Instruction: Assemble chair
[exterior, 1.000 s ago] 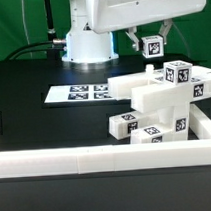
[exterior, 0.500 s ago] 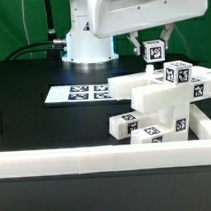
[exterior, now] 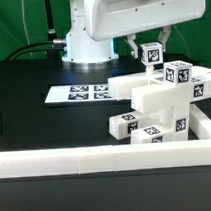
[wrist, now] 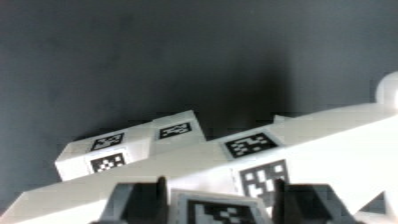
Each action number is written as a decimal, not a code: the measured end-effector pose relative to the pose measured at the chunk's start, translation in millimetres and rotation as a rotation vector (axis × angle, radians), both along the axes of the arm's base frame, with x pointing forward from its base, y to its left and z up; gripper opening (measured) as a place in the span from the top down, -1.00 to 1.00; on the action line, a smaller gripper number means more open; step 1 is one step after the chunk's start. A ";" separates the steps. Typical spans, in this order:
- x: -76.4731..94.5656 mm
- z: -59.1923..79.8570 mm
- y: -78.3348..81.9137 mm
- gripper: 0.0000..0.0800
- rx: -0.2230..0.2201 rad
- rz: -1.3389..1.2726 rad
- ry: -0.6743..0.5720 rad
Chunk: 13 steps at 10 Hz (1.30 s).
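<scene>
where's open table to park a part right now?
Free: black table on the exterior view's left, bordered by the marker board and the border rail. Crowded: the right, where the partly built chair and loose tagged blocks fill the rail corner, the gripper above.

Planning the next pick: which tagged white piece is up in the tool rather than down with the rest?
The small tagged block, held off the table between the fingers of the tool, above the partly built chair. The loose blocks are lower down.
</scene>
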<state>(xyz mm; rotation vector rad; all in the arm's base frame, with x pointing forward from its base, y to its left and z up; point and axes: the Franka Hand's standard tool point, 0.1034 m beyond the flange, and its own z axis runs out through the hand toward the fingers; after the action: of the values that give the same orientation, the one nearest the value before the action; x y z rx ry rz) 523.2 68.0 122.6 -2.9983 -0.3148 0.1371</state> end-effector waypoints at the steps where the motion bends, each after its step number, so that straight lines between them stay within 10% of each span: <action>1: 1.3 -0.5 -0.4 0.29 0.000 0.006 -0.006; 13: -1.3 -7.6 -2.8 0.29 0.001 0.029 0.003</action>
<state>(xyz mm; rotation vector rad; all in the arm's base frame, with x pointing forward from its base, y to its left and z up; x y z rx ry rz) 521.9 65.2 115.0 -2.9935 -0.3574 0.1446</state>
